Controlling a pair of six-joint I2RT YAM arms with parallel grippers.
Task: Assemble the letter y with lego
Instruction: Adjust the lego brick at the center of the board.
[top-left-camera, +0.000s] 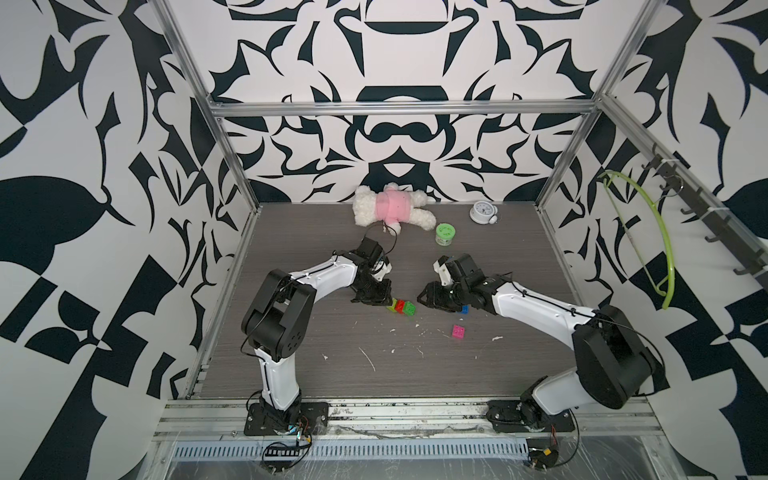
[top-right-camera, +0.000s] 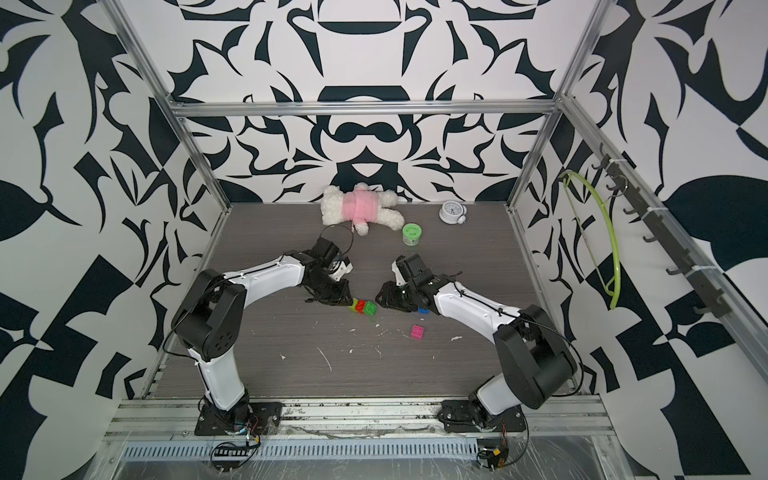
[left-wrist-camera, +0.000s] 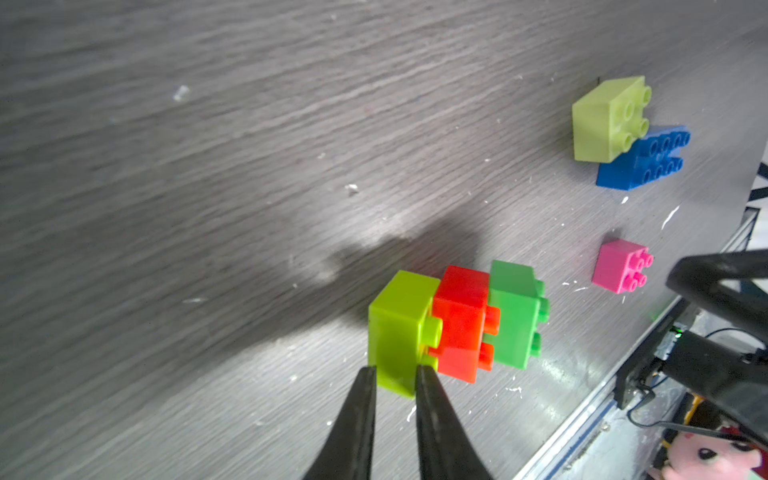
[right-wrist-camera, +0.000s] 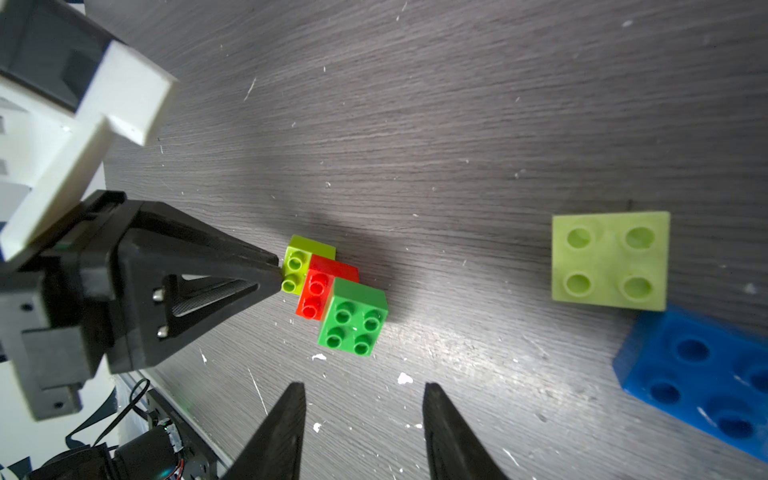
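roughly halfway, it seems: three lego bricks are joined in a stepped row. the left gripper is clamped on the yellow-green end brick at its tips, with the red brick and green brick running away from it. the right gripper, partly open and empty, hovers just short of the green one. near it, the second yellow-green square, blue brick and pink brick lie unjoined.

We count six lego bricks: one red brick, one green brick, one pink brick, one blue brick, two yellow-green bricks. Also one plush toy, one green jar, one clock.
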